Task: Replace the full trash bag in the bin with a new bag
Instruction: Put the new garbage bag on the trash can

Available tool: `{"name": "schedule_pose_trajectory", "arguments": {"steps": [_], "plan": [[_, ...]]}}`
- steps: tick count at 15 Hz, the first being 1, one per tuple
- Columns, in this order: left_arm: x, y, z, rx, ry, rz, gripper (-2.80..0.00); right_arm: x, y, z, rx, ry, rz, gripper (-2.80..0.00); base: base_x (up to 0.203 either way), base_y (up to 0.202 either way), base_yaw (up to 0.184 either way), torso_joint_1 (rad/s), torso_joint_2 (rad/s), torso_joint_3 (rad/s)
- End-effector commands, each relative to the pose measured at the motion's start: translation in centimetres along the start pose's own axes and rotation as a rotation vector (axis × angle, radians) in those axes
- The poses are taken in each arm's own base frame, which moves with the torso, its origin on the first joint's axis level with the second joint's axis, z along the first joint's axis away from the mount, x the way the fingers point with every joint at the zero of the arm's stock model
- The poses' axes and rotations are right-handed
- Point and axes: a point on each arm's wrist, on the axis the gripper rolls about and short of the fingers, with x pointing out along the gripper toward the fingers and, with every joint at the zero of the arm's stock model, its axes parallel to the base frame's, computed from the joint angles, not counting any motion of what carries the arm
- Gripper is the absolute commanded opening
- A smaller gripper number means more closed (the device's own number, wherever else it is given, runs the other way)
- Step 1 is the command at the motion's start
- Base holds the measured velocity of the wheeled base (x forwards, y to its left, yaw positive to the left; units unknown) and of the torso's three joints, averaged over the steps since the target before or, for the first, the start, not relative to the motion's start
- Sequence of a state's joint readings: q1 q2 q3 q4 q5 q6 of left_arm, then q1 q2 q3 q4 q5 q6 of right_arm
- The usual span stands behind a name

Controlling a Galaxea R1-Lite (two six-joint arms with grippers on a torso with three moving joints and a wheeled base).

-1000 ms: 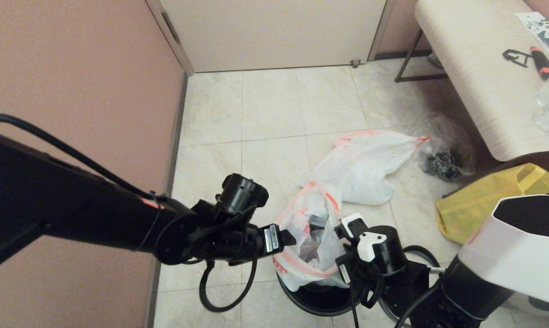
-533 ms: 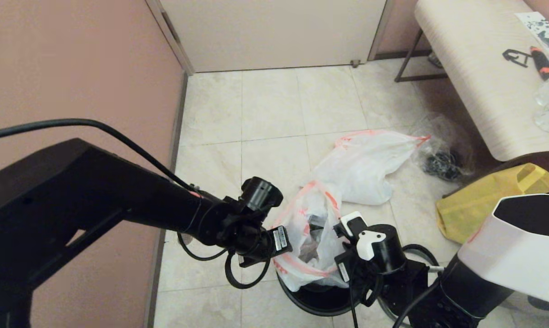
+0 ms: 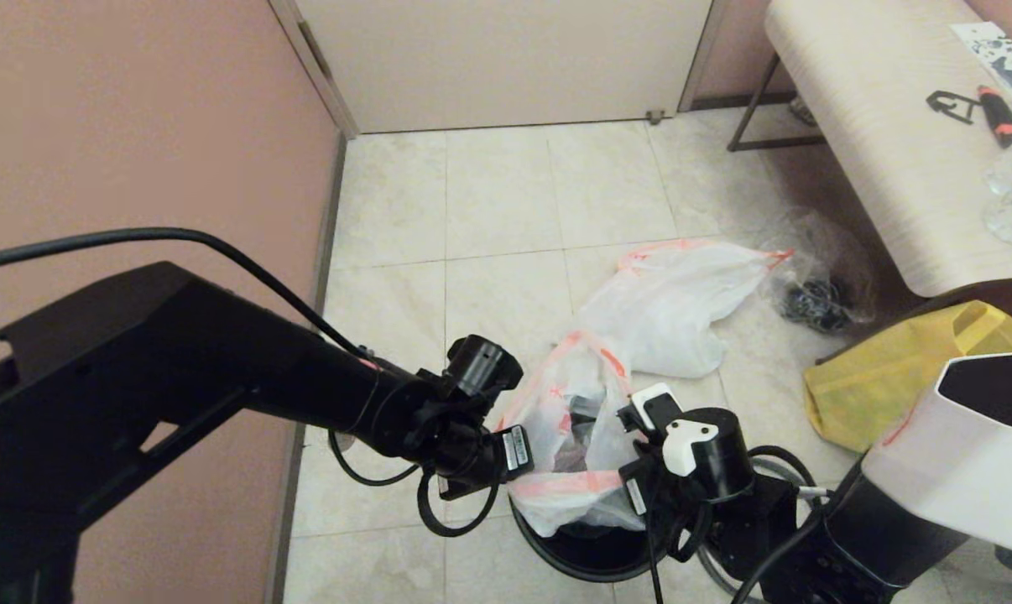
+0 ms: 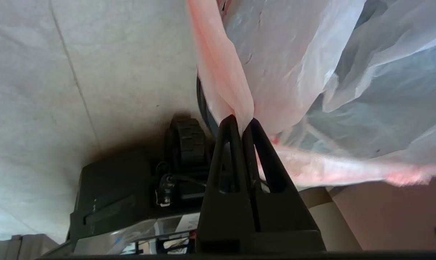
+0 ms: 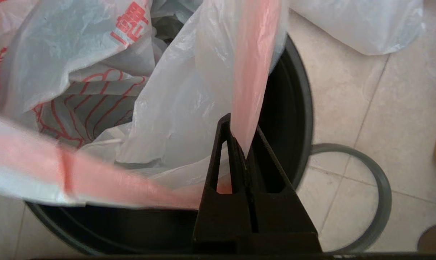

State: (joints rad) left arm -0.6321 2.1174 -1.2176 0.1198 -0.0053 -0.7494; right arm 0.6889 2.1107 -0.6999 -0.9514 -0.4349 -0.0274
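Currently both arms reach in low at lower centre of the head view, over the bin (image 3: 586, 558). Left tool (image 4: 242, 124), coming from the left edge, is pinched together on the orange-red rim of the new bag (image 3: 569, 419). Right tool (image 5: 241, 144), from the lower right, is clamped on the opposite rim. Bag hangs in the bin mouth between them. Full trash bag (image 3: 670, 306) lies on the floor just beyond, right of centre.
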Motion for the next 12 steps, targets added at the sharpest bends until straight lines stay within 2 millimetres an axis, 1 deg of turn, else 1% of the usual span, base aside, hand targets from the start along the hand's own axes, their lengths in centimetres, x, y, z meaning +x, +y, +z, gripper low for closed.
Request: {"name": "schedule_pose_trajectory", "arguments": {"steps": [1,3,4,5,6,7,9,12], "plan": [[-1.2,0.0,-0.1,-0.001,-0.011,-0.011,-2.8,-1.1,-0.5,0.7,0.011,-0.019,-0.003,-2.8,0.0,0.0,0.0,0.0,0.0,0.0],[-3.0,0.4,-0.8,0.014,-0.013,-0.018,-2.8,-2.7,-1.2,0.8,-0.005,0.011,-0.005,-2.8,0.0,0.0,0.0,0.0,0.0,0.0],[-3.3,0.7,-1.9,0.057,0.013,-0.005,-2.8,-3.8,-1.5,0.6,-0.026,0.041,-0.006,-2.8,0.0,0.0,0.0,0.0,0.0,0.0],[-3.2,0.8,-3.4,0.135,0.057,0.016,-2.8,-5.0,-1.7,0.5,-0.051,0.079,-0.001,-2.8,0.0,0.0,0.0,0.0,0.0,0.0],[-2.6,0.8,-3.8,0.156,0.08,0.032,-2.8,-5.9,-2.0,0.1,-0.073,0.127,0.003,-2.8,0.0,0.0,0.0,0.0,0.0,0.0],[-2.2,0.6,-3.8,0.164,0.081,0.033,-2.8,-6.4,-2.1,-0.5,-0.076,0.163,0.003,-2.8,0.0,0.0,0.0,0.0,0.0,0.0],[-1.2,-0.1,-4.2,0.184,0.096,0.035,-2.8,-6.4,-2.0,-1.9,-0.091,0.24,0.005,-2.8,0.0,0.0,0.0,0.0,0.0,0.0],[1.4,-0.8,-4.3,0.201,0.115,0.06,-2.8,-5.0,-1.5,-4.1,-0.079,0.332,0.002,-2.8,0.0,0.0,0.0,0.0,0.0,0.0]]}}
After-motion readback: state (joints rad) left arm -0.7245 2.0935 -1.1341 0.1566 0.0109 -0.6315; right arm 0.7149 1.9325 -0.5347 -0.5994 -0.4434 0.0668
